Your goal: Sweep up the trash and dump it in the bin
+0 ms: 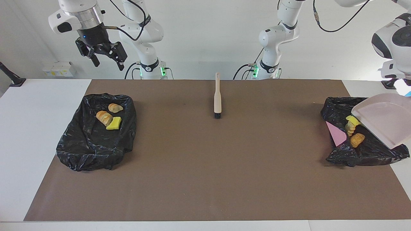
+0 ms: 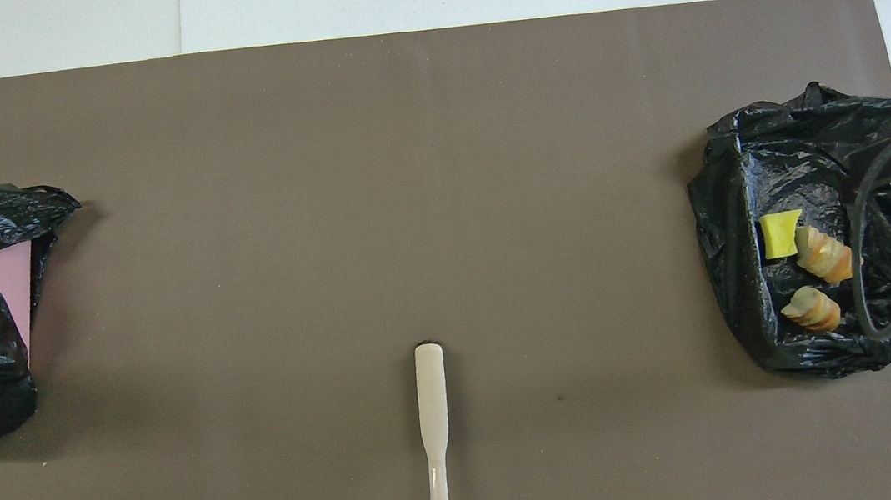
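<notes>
Black plastic bin bag [image 1: 96, 134] at right arm's end holds three trash pieces [image 1: 109, 117]; others [image 1: 354, 131] in second bag [image 1: 362, 150] under tilted beige dustpan [image 1: 383, 122]. Trash probably light, squashy. Right tool [image 1: 106, 59] open above; left tool unseen.

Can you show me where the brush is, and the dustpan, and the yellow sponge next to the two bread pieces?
brush [image 1: 217, 96]: facing view, middle of its handle.
dustpan [image 1: 385, 120]: facing view, inside of its tray.
yellow sponge [image 1: 114, 123]: facing view, its top face.
</notes>
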Controlling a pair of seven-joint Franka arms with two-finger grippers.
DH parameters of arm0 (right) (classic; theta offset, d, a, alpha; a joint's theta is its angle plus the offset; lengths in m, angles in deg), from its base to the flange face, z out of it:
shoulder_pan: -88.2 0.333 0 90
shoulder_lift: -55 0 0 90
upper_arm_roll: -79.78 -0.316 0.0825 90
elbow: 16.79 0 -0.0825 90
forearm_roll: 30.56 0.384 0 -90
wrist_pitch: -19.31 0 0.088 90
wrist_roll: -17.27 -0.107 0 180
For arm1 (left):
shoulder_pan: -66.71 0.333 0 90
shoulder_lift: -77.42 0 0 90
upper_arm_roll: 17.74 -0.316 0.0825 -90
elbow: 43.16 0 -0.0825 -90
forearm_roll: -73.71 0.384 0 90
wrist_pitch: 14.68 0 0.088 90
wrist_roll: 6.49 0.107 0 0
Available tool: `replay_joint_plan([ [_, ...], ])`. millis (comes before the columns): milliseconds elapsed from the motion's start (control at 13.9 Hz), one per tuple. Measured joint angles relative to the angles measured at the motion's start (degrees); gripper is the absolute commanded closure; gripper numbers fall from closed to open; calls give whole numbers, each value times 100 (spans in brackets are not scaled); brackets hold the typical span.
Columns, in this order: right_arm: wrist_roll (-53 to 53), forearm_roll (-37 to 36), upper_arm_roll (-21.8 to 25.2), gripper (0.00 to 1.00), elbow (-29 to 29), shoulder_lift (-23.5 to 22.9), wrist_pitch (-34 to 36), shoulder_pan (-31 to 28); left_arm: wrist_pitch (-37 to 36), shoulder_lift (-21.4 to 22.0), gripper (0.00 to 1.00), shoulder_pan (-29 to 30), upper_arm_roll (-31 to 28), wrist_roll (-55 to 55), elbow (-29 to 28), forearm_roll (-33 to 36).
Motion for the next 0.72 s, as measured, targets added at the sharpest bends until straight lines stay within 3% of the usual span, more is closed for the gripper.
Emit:
replay_joint_plan([
  [505, 0, 0, 17, 0, 6, 0, 0, -8, -735, 17, 100, -362, 192, 71, 297, -71],
  [721, 0, 0, 16, 0, 7, 0, 0, -4, -1312, 20, 100, -715, 245, -110, 301, -775],
])
